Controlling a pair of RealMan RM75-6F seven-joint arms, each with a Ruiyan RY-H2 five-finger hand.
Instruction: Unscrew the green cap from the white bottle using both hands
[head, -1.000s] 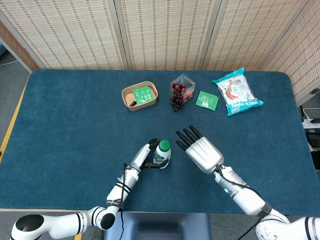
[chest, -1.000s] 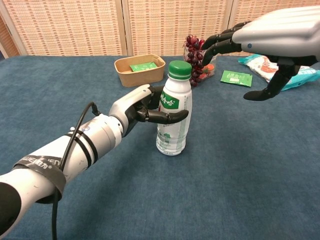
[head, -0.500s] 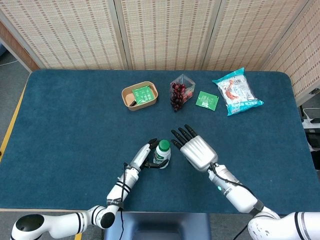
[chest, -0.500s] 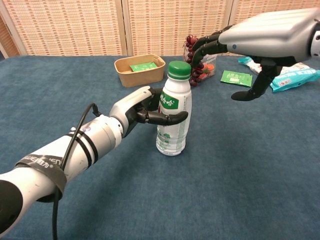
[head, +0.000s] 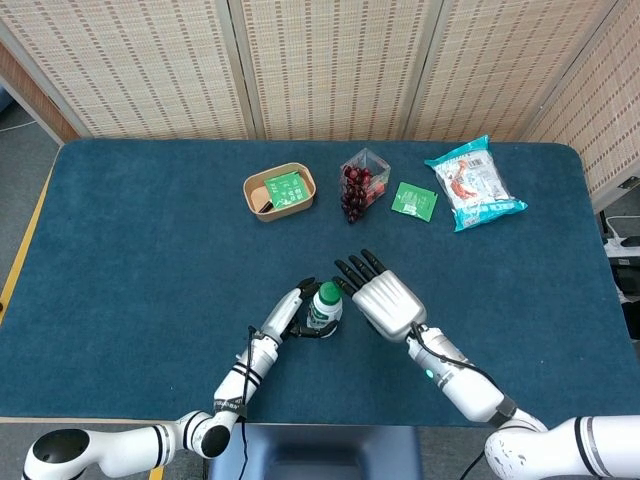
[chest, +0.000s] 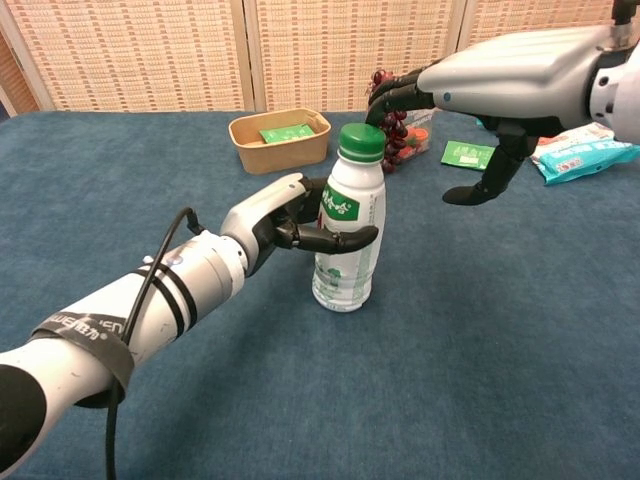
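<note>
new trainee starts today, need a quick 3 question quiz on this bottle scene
1. True or false: the left hand grips the bottle, which stands upright on the table.
2. Where is the right hand? A) closed on the cap B) open, up beside the cap and not touching it C) flat on the table
3. Fill in: the cap is ___ the bottle.

Key
1. True.
2. B. Its fingers are spread, and it holds nothing.
3. On. It has not yet been taken off.
</note>
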